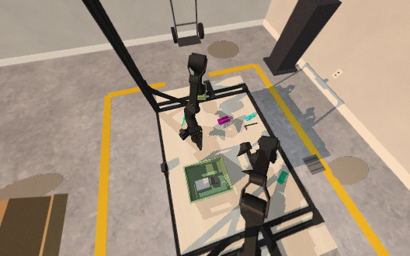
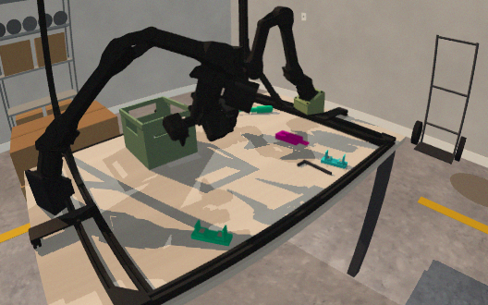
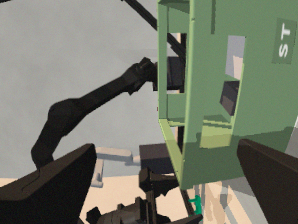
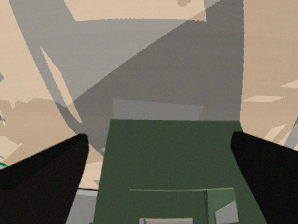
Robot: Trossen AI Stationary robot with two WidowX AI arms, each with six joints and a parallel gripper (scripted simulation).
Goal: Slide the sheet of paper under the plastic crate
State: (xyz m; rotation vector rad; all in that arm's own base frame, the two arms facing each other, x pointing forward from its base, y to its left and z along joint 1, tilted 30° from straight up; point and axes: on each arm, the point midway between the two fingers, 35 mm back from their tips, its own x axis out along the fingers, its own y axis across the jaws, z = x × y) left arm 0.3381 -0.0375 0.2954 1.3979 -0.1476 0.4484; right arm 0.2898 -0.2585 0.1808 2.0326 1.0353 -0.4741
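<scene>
Your open-topped green crate [image 1: 187, 184] [image 2: 172, 148] [image 3: 265, 105] [image 4: 170, 155] stood upright on the table; you couldn't clearly distinguish the sheet.
</scene>
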